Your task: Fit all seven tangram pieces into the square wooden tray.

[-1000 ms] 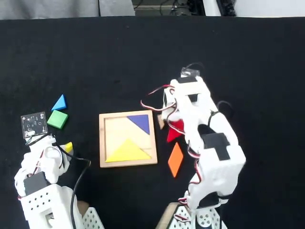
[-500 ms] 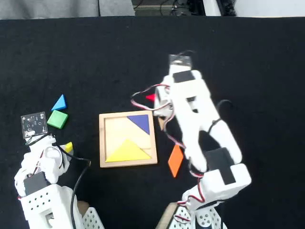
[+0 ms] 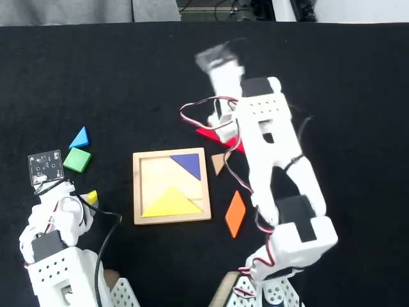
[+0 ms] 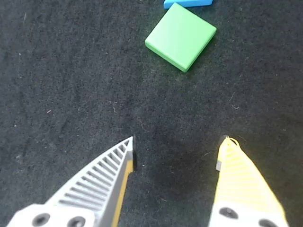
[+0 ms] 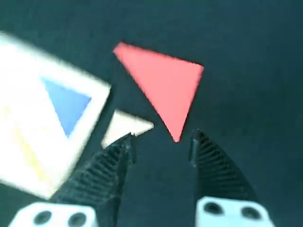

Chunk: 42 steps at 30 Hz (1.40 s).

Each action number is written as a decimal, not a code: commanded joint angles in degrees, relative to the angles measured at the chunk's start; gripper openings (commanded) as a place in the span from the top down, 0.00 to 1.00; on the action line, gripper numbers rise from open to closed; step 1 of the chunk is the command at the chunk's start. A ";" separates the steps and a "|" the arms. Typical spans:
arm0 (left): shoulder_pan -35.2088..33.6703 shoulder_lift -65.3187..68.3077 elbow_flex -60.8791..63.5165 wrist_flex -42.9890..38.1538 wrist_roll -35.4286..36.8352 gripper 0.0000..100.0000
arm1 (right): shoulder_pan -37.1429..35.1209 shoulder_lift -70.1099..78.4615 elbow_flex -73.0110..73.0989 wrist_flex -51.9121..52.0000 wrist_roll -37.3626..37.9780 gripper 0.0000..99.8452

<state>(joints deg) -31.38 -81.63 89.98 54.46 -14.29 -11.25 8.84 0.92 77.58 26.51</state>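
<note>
Two of the seven pieces already lie in the square wooden tray (image 3: 136, 187): a dark blue triangle (image 3: 188, 164) in its far right corner and a big yellow triangle (image 3: 170, 203) along its near edge. The rest of the tray floor is bare. Five pieces are outside, on the black surface (image 3: 115, 83).

The red triangle (image 5: 161, 87) lies flat beyond the tray's far right corner. The right pincer (image 5: 162, 140) hangs over it, spread and pinching nothing. A small pale wooden triangle (image 3: 218, 162) lies just beside the tray's right edge, and an orange parallelogram (image 3: 235, 213) is near it. The green square (image 4: 181, 35) and the light blue triangle (image 3: 80, 137) lie well left of the tray. The left pincer (image 4: 179, 140) is spread and empty near the green square.

I judge the task less than one third done.
</note>
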 commanded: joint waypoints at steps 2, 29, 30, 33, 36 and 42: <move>0.13 -0.44 -0.48 -1.05 -0.09 0.72 | -1.85 2.59 -2.77 1.05 20.57 0.82; 0.13 -0.44 -0.48 -1.05 0.00 0.72 | -1.76 15.52 -3.47 -9.41 24.44 0.62; 0.13 -0.44 -0.48 -1.05 0.00 0.72 | -1.76 15.78 -3.47 -10.20 24.53 0.62; 0.13 -0.44 -0.48 -1.05 0.00 0.72 | -1.76 16.22 -3.47 -10.99 26.37 0.62; 0.13 -0.44 -0.48 -1.05 0.00 0.72 | -1.67 16.40 -3.47 -11.08 28.04 0.62; 1.54 -0.44 -0.40 -1.14 -0.09 0.72 | -1.67 16.31 -3.47 -12.57 27.78 0.62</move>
<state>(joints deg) -31.38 -81.63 89.98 54.29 -14.29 -12.31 25.89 0.84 65.89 53.67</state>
